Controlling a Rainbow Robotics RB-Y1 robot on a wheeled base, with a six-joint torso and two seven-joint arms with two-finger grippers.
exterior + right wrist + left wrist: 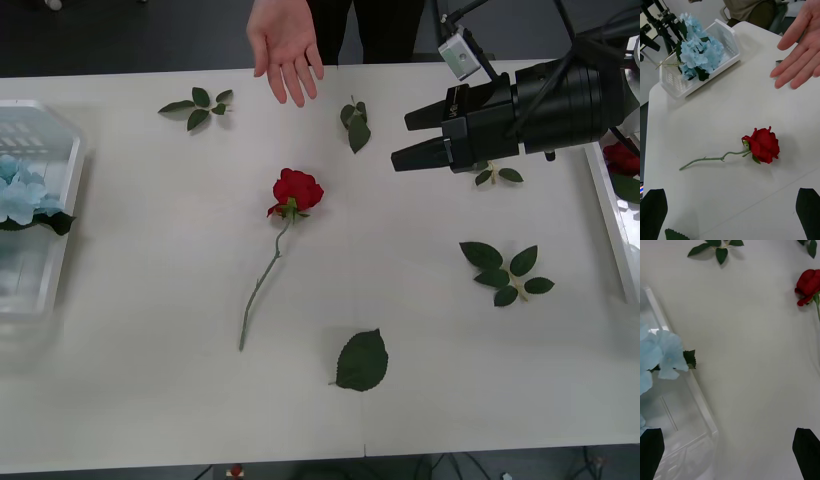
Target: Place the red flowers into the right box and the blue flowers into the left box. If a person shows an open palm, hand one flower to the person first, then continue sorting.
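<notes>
Palm (287,45) open over the far edge of the surface (150,380) is what the front view puts first: a person is asking for a flower, so the handover outranks sorting. A single red rose (296,190) lies mid-surface, bloom toward the person and stem trailing back toward the robot. The right gripper (400,140) hangs above the surface to the rose's right, fingers parted and empty. Blue flowers (25,195) already sit in the left box (70,135), and a red bloom (622,157) shows in the right box (612,215) at the far right edge; loose leaf sprigs (505,272) lie scattered about. The right wrist view looks down on the rose (762,144) between its own two wide-spread fingers, with the open hand (801,56) beyond it and the blue flowers (696,52) in their tray farther off. A good pick would probably close on the stem just behind the bloom, then lift and carry it to the palm. The left wrist view shows the left gripper (728,453) spread and empty, moving over the left box's rim (700,401).
</notes>
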